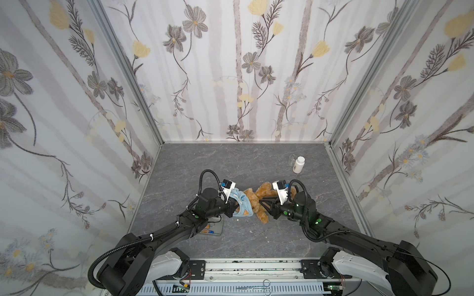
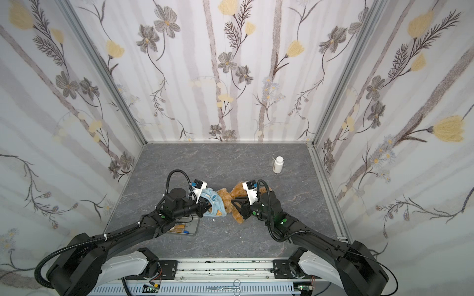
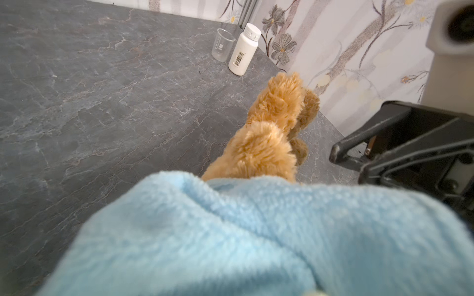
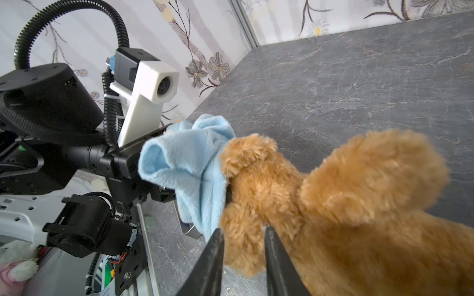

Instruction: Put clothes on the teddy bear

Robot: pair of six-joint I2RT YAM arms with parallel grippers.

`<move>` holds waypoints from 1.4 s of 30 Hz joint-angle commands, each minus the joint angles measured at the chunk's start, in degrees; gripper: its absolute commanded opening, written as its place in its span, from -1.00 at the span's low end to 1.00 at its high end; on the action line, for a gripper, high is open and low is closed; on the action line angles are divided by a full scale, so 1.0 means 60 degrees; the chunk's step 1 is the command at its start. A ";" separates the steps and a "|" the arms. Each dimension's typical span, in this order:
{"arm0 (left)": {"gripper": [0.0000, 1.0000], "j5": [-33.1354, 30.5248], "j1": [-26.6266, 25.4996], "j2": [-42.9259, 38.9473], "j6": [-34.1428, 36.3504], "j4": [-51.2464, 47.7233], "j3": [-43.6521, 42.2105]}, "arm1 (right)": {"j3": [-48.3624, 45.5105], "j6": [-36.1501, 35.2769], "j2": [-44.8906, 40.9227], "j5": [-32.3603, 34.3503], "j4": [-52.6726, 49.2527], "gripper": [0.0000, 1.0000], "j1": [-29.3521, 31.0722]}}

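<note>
Pulling the shirt onto the bear looks to be the step in hand. In both top views the teddy bear (image 1: 257,205) lies on the grey bench (image 1: 230,164) at lower centre of the frame, between the two arms, with the light blue shirt (image 1: 239,203) over its left end. The left gripper (image 1: 232,206) is buried in that cloth; the right gripper (image 1: 261,200) points at the bear from the right.

In the left wrist view the shirt (image 3: 256,230) fills the lower frame and hides the fingers, and tan limbs poke out beyond it.

In the right wrist view the left fingers are closed on a bunch of shirt (image 4: 184,166). The right fingers (image 4: 218,256) stand partly apart with their tips at a furry limb, pinching nothing I can make out.

Next, I judge, the right gripper must clamp the bear firmly so the left can draw the shirt further along the body.
</note>
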 commanded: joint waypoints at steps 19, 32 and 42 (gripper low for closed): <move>-1.00 0.0200 -0.0219 0.0175 0.0810 0.0448 0.0083 | 0.1023 0.1049 0.2530 -0.1223 0.1135 -0.59 0.0392; -1.00 -0.0287 -0.0593 0.0037 0.1606 -0.0104 0.0080 | 0.0394 0.3008 0.1460 0.0716 0.1253 -1.00 0.0096; -1.00 -0.0341 -0.0898 -0.0116 0.2376 -0.0744 0.0286 | 0.0090 0.3720 0.0557 0.2235 0.0691 -1.00 0.0030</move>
